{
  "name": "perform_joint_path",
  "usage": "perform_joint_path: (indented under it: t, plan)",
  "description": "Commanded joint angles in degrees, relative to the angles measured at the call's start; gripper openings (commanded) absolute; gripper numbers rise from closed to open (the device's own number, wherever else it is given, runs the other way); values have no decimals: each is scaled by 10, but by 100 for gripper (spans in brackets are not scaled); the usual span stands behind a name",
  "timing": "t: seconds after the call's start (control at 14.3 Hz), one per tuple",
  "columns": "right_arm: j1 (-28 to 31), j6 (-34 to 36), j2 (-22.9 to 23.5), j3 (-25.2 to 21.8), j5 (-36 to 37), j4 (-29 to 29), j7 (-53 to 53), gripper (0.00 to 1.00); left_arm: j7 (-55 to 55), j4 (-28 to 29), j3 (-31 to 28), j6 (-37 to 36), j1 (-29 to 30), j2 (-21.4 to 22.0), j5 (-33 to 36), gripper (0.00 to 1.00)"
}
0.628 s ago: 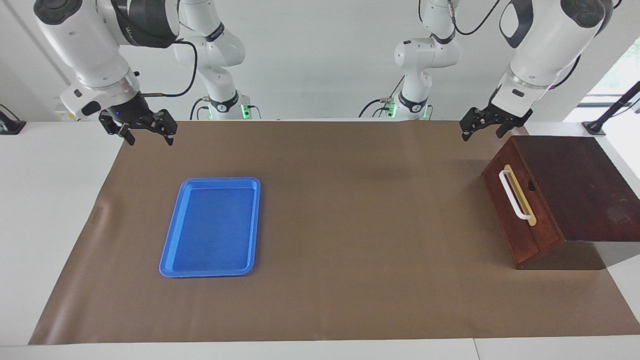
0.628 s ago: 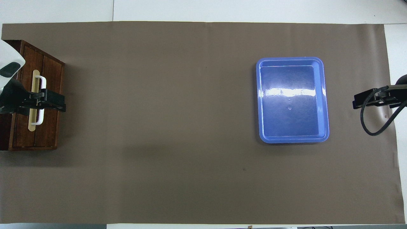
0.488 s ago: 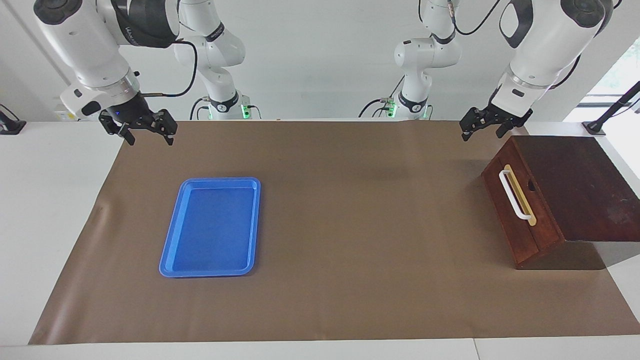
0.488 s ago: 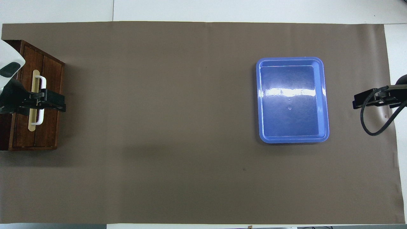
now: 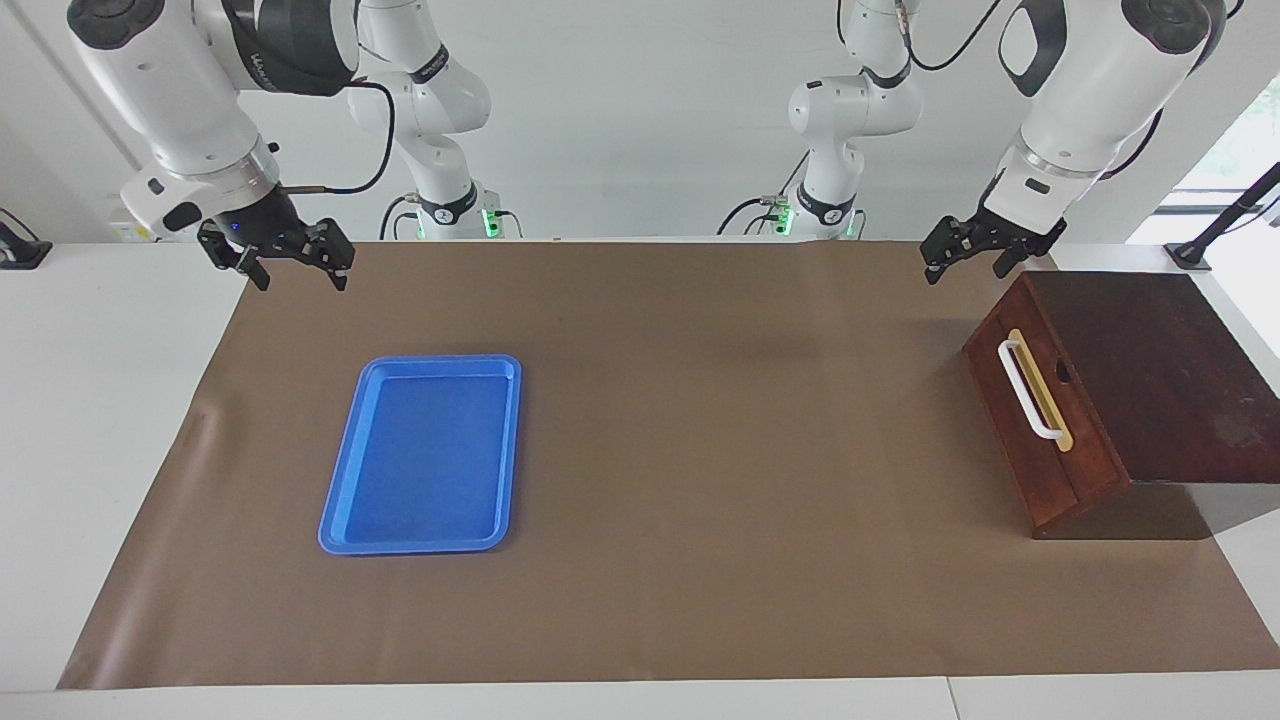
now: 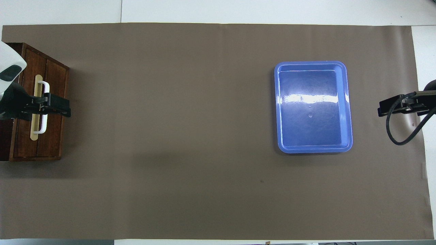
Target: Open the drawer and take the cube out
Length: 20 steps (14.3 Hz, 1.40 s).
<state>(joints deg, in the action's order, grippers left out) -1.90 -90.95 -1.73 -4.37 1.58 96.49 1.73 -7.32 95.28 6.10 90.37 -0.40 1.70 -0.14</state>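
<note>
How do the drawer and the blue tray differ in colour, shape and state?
The drawer is dark reddish-brown wood; the blue tray looks like plastic. The drawer is a shut, boxy front with a white handle; the tray lies flat, open and empty. Both rest on the brown mat.

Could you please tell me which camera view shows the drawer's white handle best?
The facing view: the handle shows whole on the closed drawer, with the left pincer raised clear of it. In the overhead view the left pincer covers the handle's middle, so only its ends show.
</note>
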Motion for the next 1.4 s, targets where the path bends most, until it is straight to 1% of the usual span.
perform_joint_path:
  t: [0.0, 0.14, 0.21, 0.28, 0.49, 0.63, 0.77, 0.91, 0.98, 1.12, 1.33]
  plan:
    - [7, -10, -11, 4, 10, 12, -6, 100, 4, 35, -9, 47, -14, 4, 34, 100]
    - [7, -10, -11, 4, 10, 12, -6, 100, 4, 61, -8, 90, -19, 2, 68, 100]
    - [7, -10, -11, 4, 10, 12, -6, 100, 4, 66, -8, 105, -19, -2, 81, 100]
    - [7, -10, -11, 4, 10, 12, -6, 100, 4, 66, -6, 114, -19, -16, 98, 100]
    - [10, -10, -11, 4, 10, 13, -5, 100, 0, 70, 0, 146, -29, -45, 180, 100]
    - [10, -10, -11, 4, 10, 13, -6, 100, 0, 86, 0, 185, -29, -60, 215, 100]
    - [10, -11, -11, 4, 10, 13, -7, 100, -1, 118, 0, 230, -29, -67, 245, 100]
    - [8, -11, -11, 5, 10, 13, -8, 100, -2, 137, 0, 259, -29, -80, 305, 100]
    - [8, -11, -11, 5, 10, 13, -8, 100, -2, 138, 0, 270, -29, -89, 322, 100]
    - [9, -10, -11, 5, 10, 13, -7, 100, -2, 140, -3, 280, -22, -90, 326, 100]
    - [10, -10, -12, 4, 10, 14, -6, 100, -2, 171, -18, 329, -18, -94, 327, 100]
